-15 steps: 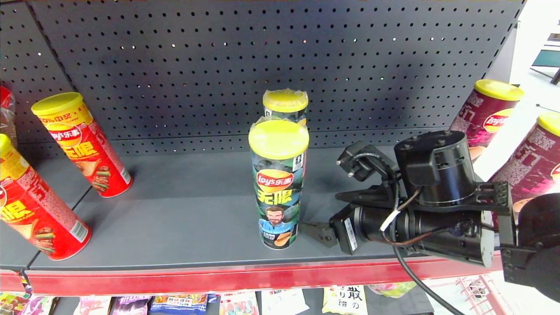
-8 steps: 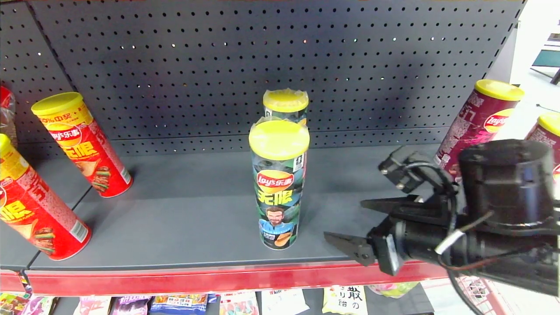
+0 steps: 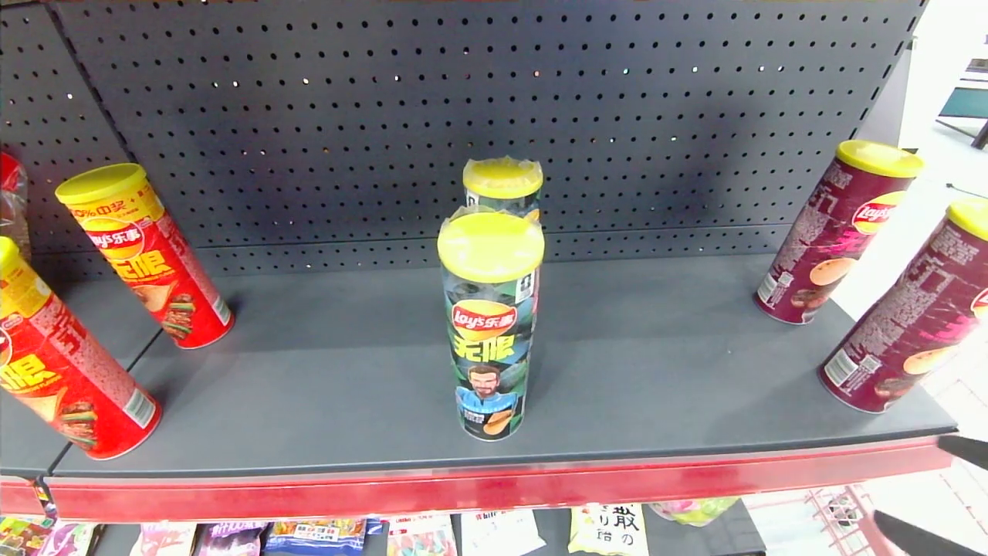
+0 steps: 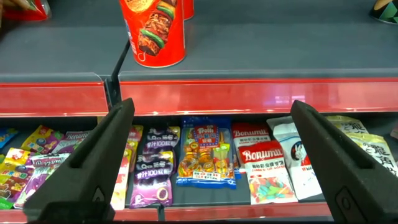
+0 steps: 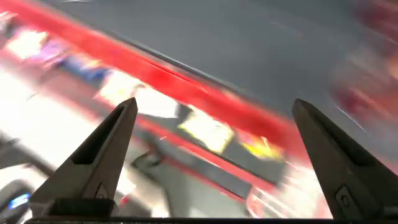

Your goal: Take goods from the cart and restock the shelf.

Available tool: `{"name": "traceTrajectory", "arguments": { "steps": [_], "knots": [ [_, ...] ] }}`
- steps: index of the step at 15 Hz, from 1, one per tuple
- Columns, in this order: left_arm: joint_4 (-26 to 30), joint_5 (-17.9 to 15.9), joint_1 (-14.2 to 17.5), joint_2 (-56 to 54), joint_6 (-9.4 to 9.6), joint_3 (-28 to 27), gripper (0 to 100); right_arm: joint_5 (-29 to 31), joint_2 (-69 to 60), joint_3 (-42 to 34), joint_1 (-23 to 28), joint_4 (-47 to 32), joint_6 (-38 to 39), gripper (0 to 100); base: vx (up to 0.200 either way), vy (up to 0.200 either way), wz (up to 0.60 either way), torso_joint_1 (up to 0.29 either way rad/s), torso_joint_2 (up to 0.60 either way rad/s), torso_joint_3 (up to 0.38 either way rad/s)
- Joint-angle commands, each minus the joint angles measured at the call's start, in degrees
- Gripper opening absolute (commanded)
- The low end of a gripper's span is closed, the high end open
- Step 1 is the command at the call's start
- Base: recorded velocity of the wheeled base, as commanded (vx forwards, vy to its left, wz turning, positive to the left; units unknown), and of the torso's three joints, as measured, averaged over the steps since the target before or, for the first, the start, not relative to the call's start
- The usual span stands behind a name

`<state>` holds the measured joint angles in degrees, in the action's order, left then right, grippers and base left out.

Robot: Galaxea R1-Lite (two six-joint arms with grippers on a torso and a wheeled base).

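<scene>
The green can (image 3: pixel 490 324) stands upright near the front middle of the shelf (image 3: pixel 347 371), and a rear can (image 3: pixel 503 185) of the same kind stands close behind it, toward the pegboard (image 3: pixel 386 116). Both have yellow lids. On the left side of the shelf are a far red can (image 3: pixel 143 251) and a near red can (image 3: pixel 62 371). On the right are a far purple can (image 3: pixel 837 232) and a near purple can (image 3: pixel 911 324). All four stand on their bases with yellow lids, well apart from the green pair. A red lip (image 3: pixel 463 486) runs along the shelf's front edge. Below it, snack bags (image 3: pixel 316 534) lie on a lower shelf (image 4: pixel 249 198). The left jaws are spread wide with nothing between them. Their black fingers (image 4: pixel 93 168) are in front of the lower shelf, facing the snack bags, and the base of the near red can (image 4: pixel 154 31) sits on the shelf above them. The right jaws are also wide apart and hold nothing. In the head view their dark fingertips (image 3: pixel 965 450) are at the lower right corner, just off the shelf's right end and below the near purple can. The right wrist view is heavily blurred, but the red lip (image 5: pixel 205 93) can be made out crossing between the two fingers, with gray shelf surface on one side and what look like bags on the other.
</scene>
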<state>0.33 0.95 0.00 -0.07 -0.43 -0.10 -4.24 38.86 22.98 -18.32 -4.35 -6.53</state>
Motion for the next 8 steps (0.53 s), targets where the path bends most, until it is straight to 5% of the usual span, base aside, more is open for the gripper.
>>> {"name": "traceTrajectory", "arguments": {
  "steps": [1, 3, 5, 8],
  "knots": [
    [-0.1, 0.0, 0.0, 0.1, -0.01, 0.0, 100, -1.1, -25.9, -5.4, 21.5, -8.1, -2.1, 100, 0.0, 0.0, 0.0, 0.0, 0.0, 0.0],
    [-0.1, 0.0, 0.0, 0.1, -0.01, 0.0, 100, 2.9, -33.2, -6.5, 29.0, -15.2, -2.1, 100, 0.0, 0.0, 0.0, 0.0, 0.0, 0.0],
    [-0.1, 0.0, 0.0, 0.1, -0.01, 0.0, 100, 4.9, -33.2, -5.4, 29.0, -19.3, -1.8, 100, 0.0, 0.0, 0.0, 0.0, 0.0, 0.0],
    [0.0, 0.0, 0.0, 0.1, -0.01, 0.0, 100, -2.8, -33.2, -7.9, 29.0, -18.9, -3.2, 100, 0.0, 0.0, 0.0, 0.0, 0.0, 0.0]
  ]
}}
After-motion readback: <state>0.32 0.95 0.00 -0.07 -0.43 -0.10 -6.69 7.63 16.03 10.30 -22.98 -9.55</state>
